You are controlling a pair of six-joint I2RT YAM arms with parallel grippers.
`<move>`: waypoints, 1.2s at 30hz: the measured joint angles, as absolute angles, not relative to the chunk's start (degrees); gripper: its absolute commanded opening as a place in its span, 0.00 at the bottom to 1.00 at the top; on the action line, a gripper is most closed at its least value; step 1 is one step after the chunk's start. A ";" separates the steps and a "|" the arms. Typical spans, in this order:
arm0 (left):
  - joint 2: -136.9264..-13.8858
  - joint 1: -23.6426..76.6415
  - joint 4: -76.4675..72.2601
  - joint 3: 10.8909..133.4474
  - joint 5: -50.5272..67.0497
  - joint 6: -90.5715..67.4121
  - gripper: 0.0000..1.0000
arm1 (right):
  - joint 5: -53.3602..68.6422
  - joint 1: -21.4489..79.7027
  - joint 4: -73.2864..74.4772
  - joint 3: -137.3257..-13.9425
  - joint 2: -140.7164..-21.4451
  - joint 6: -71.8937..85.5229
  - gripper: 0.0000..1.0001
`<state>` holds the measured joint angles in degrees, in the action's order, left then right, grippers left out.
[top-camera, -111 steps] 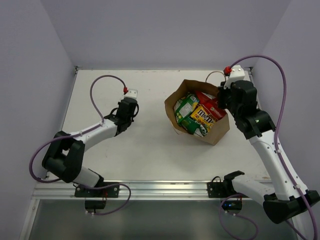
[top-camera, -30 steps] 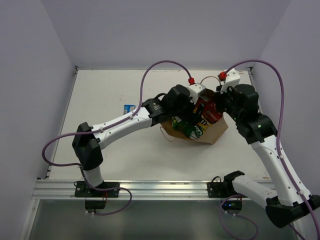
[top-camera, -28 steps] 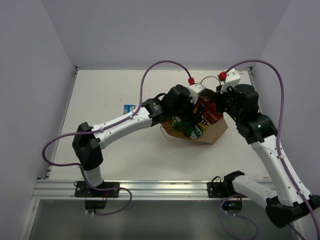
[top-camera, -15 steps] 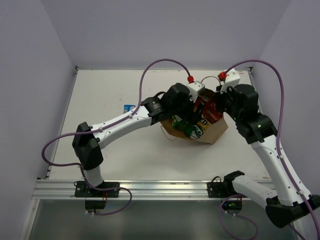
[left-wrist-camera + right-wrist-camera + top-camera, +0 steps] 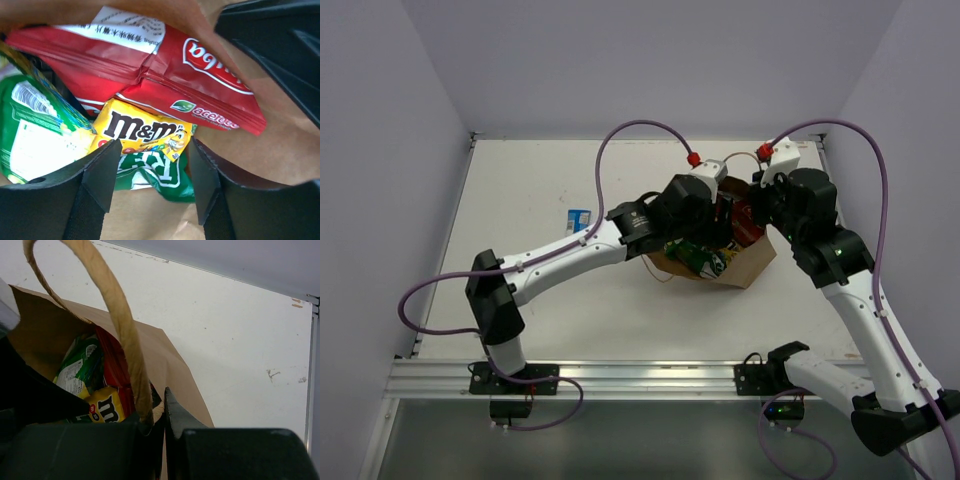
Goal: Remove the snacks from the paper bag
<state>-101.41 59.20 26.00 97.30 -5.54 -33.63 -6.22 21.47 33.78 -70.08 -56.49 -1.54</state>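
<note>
Table: white surface. The paper bag stands on its right half, between the two arms.
Paper bag: brown and plain, with no print visible. Its mouth is open. In the top view the left arm covers most of the opening.
Left gripper: at the bag mouth, and it is visible in the top view. Its fingers stand apart with nothing between them, just above the yellow packet.
Right gripper: closed, pinching the paper bag at the rim where the handle meets it. The pinch point is partly hidden by the gripper body.
Red chip bag: largest of the snacks, lying in the bag against its far wall. The white logo is upside down and cut off, so only "uba" reads. A small line beginning "ace" shows below it. The white label's print is too fine to read.
Green bag: in the bag beside the red one, cut off at the frame edge. Its white panel text is illegible.
Green-white packet: at the bottom, mostly covered. Its lettering is hidden.
Yellow packet: on top of the green-white packet, marked "m&m".
Blue packet: on the table, well apart from the bag, partly behind the left arm. Its print is unreadable.
</note>
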 measured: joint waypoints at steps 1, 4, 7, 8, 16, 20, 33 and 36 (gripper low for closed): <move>-101.78 59.61 26.06 97.30 -6.57 -34.76 0.69 | -6.24 21.47 33.78 -70.08 -56.49 -1.54 0.00; -103.68 59.77 26.96 97.84 -9.28 -36.82 0.77 | -6.22 21.47 33.78 -70.08 -56.49 -1.52 0.00; -106.24 59.75 28.25 98.96 -10.96 -38.22 0.79 | -6.22 21.47 33.78 -70.08 -56.49 -1.52 0.00; -107.11 59.72 28.56 99.37 -11.51 -38.48 0.79 | -6.22 21.47 33.78 -70.08 -56.49 -1.52 0.00; -109.25 60.03 28.95 101.06 -14.00 -39.53 0.37 | -6.28 21.47 33.69 -69.82 -56.49 -1.52 0.00; -109.19 59.99 29.02 101.06 -14.39 -39.51 0.03 | -6.28 21.47 33.50 -69.71 -56.47 -1.52 0.00; -94.74 59.75 32.67 100.95 -15.35 -34.61 0.00 | -6.55 21.47 32.88 -68.99 -55.68 -1.52 0.00; -88.55 59.44 34.28 102.00 -16.75 -32.40 0.00 | -6.85 21.47 32.91 -68.97 -55.68 -1.54 0.00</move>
<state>-88.55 59.44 34.28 102.00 -16.75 -32.40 -6.85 21.47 32.91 -68.97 -55.68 -1.54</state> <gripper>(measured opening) 0.013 0.019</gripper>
